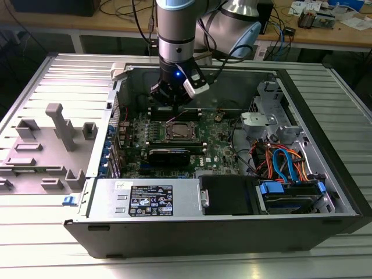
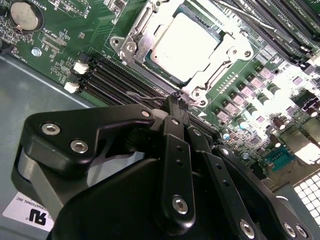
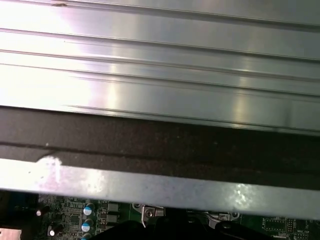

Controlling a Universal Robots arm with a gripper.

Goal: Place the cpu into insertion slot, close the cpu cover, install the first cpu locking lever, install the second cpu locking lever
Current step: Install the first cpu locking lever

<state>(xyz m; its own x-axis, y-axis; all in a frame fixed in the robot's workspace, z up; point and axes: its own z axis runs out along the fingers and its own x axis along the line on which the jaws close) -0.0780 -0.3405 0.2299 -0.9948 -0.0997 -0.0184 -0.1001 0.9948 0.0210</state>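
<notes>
The cpu (image 2: 187,42), a silvery square, lies in the insertion slot (image 2: 122,46) on the green motherboard (image 1: 215,148). Over it the cpu cover (image 2: 231,44) lies flat, its window framing the chip. My gripper (image 2: 175,101) hangs just beside the socket over the black memory slots. Its black fingers (image 2: 175,150) are shut, and their tips meet at a thin wire locking lever (image 2: 137,95) that runs along the socket's edge. I cannot tell whether the tips pinch the wire or only touch it. In the exterior view my gripper (image 1: 173,100) stands just behind the socket (image 1: 179,131), inside the open computer case.
Long black memory slots (image 2: 112,75) flank the socket. The case's metal wall (image 3: 160,192) rises close by the wrist. A power supply (image 1: 151,200) sits at the case front, and a drive cage with blue and orange cables (image 1: 285,163) at the exterior view's right. Grey fixtures (image 1: 58,128) stand on the ribbed table.
</notes>
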